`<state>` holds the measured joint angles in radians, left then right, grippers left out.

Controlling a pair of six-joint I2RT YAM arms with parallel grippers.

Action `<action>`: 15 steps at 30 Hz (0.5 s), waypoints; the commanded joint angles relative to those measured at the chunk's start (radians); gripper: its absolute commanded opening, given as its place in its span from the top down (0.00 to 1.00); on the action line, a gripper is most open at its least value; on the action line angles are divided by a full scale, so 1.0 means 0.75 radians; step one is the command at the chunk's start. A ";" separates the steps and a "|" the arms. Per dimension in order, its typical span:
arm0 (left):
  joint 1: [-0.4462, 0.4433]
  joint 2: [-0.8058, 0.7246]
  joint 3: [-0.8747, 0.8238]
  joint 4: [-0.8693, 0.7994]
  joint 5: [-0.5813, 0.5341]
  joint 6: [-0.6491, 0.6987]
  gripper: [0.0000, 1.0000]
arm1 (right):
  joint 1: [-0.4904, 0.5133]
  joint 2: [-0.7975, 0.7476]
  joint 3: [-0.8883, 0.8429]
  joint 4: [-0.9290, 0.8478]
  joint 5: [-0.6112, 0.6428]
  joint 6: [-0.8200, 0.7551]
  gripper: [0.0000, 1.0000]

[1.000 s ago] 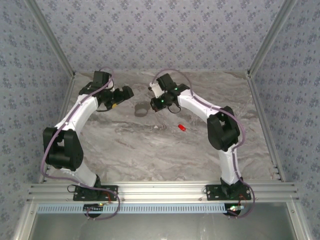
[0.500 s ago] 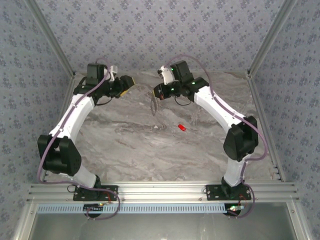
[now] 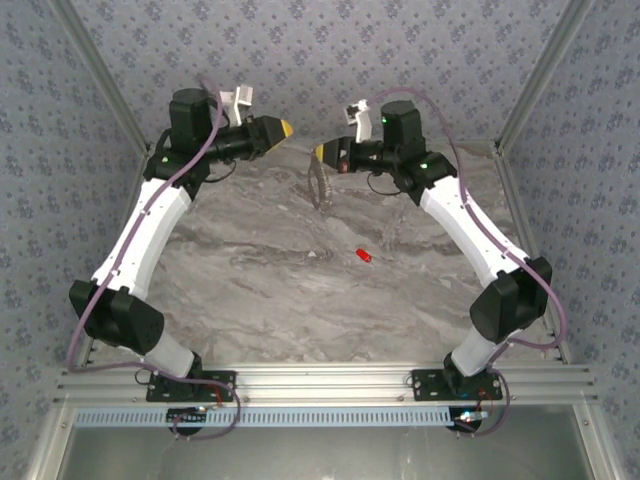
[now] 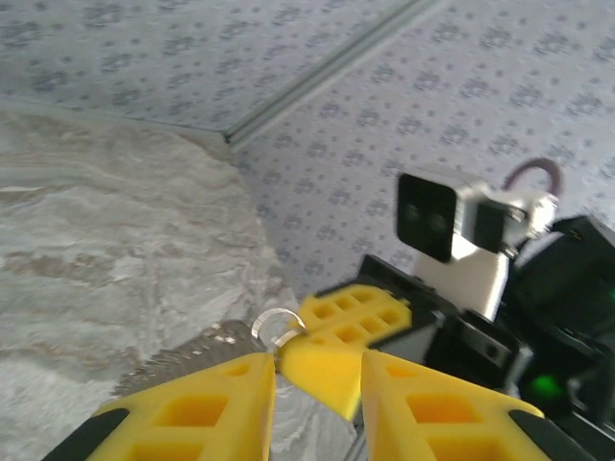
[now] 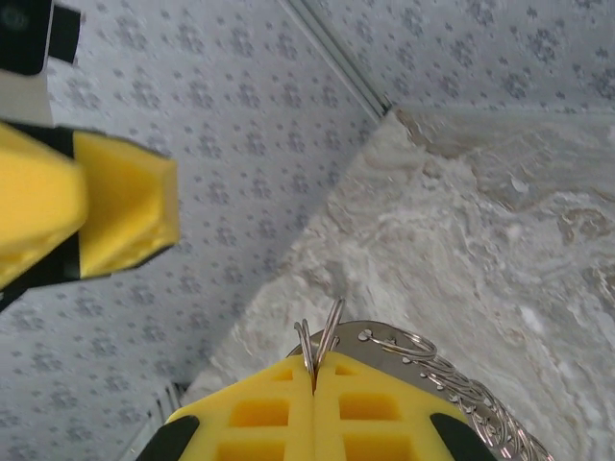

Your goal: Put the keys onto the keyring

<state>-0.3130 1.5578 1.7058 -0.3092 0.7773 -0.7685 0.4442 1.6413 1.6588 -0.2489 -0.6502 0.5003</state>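
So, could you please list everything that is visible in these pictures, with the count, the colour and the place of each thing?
small oblong red key: one, bright red, lying on the table, slightly right of centre.
thin grey metal keyring: one, dull grey, hanging from the right gripper above the far part of the table.
marble-patterned table: one, grey and white, under both arms.
patterned walls: three, blue-grey, at the left, far and right sides.
aluminium frame rails: several, silver, along the near edge and up the corners.
left gripper: one, yellow fingers, high at the far left, jaws a little apart, holding nothing.
right gripper: one, yellow fingers, facing the left one, shut on the keyring.
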 commanded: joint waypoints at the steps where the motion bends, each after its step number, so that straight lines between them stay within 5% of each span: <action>1: -0.020 0.023 0.070 0.026 0.048 0.024 0.73 | -0.041 -0.050 -0.050 0.235 -0.138 0.195 1.00; 6: -0.047 0.023 0.076 0.058 0.061 0.008 0.79 | -0.079 -0.052 -0.065 0.367 -0.248 0.313 1.00; 15: -0.108 0.075 0.077 0.123 0.069 -0.021 0.73 | -0.085 -0.077 -0.100 0.373 -0.282 0.307 1.00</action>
<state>-0.3866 1.6009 1.7332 -0.2741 0.8093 -0.7769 0.3840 1.6226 1.5906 -0.0063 -0.8265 0.7166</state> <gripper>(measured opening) 0.265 0.066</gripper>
